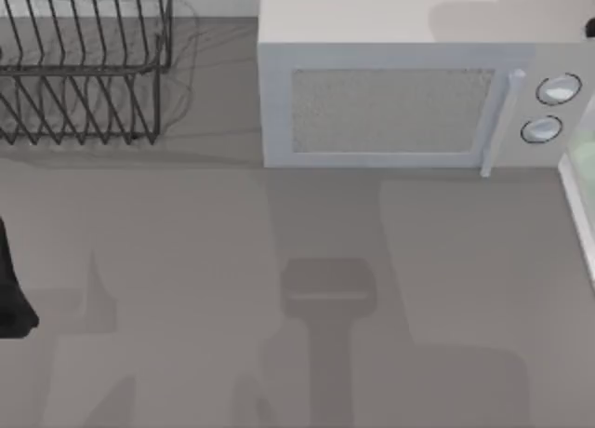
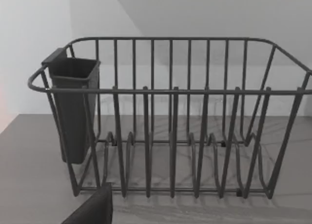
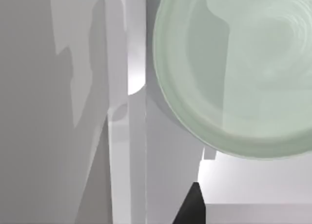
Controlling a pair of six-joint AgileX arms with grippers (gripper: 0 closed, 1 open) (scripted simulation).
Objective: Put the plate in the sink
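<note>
Plate [image 3: 243,73] pale mint green, plain. Sink [image 3: 136,151] rim white. Microwave [image 1: 390,102] white w/ speckled grey door. Dish rack [image 2: 170,136] dark grey wire, w/ dark grey cup [image 2: 73,112]. Table [image 1: 232,288] grey.

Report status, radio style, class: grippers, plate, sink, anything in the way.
Left arm parked at table's left edge, facing the dish rack. Plate lies past the sink rim, pale green at table's right edge. No obstruction seen.

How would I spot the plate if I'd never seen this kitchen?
Find the big white microwave at the back, then look to the right edge of the table, where the sink's thick white rim runs. The plate sits there: round, flat and pale mint green among white and grey things.
</note>
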